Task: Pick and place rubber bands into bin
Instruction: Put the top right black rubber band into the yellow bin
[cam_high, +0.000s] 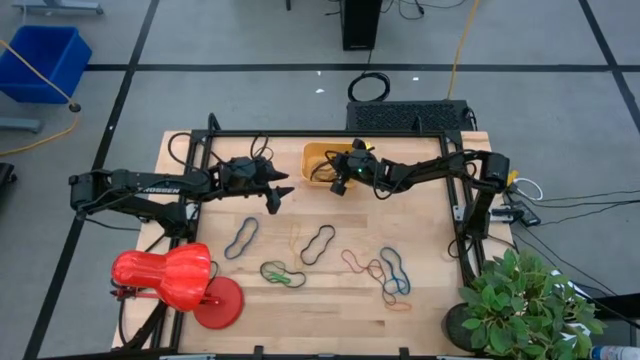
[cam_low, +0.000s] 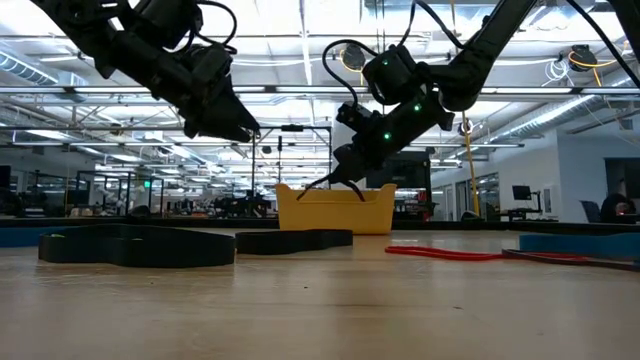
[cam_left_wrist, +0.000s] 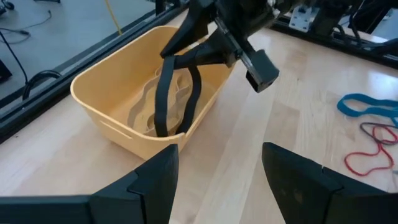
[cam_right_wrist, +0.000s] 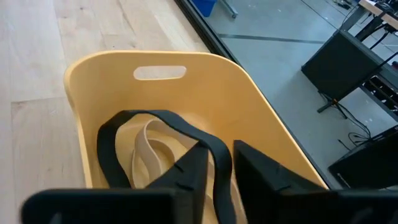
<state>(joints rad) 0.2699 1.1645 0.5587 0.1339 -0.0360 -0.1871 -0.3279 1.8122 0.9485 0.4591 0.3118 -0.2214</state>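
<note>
Task looks under way, not near done. The right gripper (cam_high: 345, 176) sits over the bin (cam_high: 312, 156) at upper centre of the high view, its fingers clamped on a black rubber band (cam_left_wrist: 175, 93) that hangs down into the bin — the loop's lower end is already inside, above or touching the floor, can't tell which. A tan band (cam_right_wrist: 148, 149) already lies on the bin floor, so at least one is delivered and this black one is about to be the next, once released.

Left gripper (cam_high: 277, 192) hovers above the bench (cam_high: 430, 310) just left of centre in the high view, fingers apart and holding nothing; its wrist view looks across at the bin and the other arm.

Still to collect, as far as the high view shows — a scatter along the lower middle of the bench: a blue-grey band (cam_high: 241, 237), a black loop (cam_high: 318, 244), a green-and-dark tangle (cam_high: 281, 273), a red band (cam_high: 360, 265), and a blue band over an orange one (cam_high: 396, 280) toward lower right. Roughly half a dozen or more left; exact count unclear where they overlap.

A red desk lamp (cam_high: 165, 277) sits lower left, a potted plant (cam_high: 515, 300) lower right, neither in the way.
</note>
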